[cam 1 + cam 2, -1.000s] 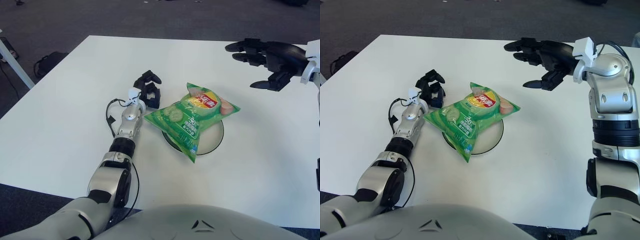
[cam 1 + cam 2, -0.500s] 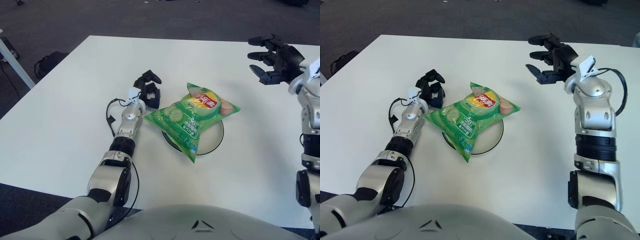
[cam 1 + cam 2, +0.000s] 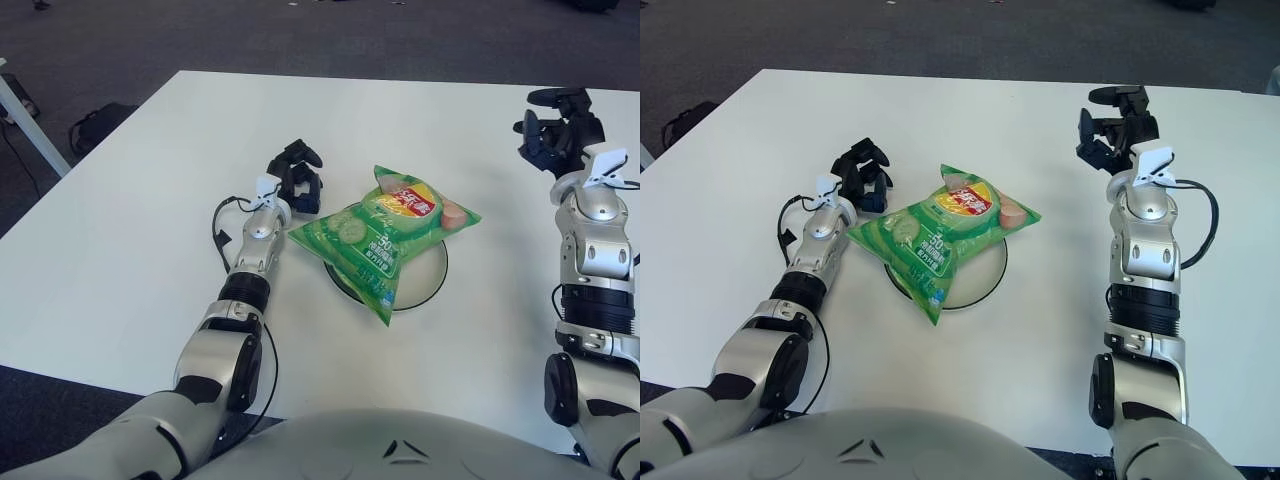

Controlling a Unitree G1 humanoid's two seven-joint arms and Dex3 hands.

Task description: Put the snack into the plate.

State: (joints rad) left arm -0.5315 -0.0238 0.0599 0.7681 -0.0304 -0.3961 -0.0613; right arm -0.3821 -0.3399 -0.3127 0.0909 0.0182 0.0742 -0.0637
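In your left eye view, the snack (image 3: 385, 235) lies across the plate (image 3: 432, 280) on the white surface (image 3: 120, 230), its corners overhanging the rim; your left hand (image 3: 297, 178) sits just beside it, fingers curled, holding nothing. In your right eye view, your right hand (image 3: 1115, 128) stands well apart, curled and empty. Brush the bag's overhang with the left hand and it could slide off.

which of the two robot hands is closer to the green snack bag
The left hand, showing just beside the green snack bag's left corner on the white round plate. The right hand is well off to its right.
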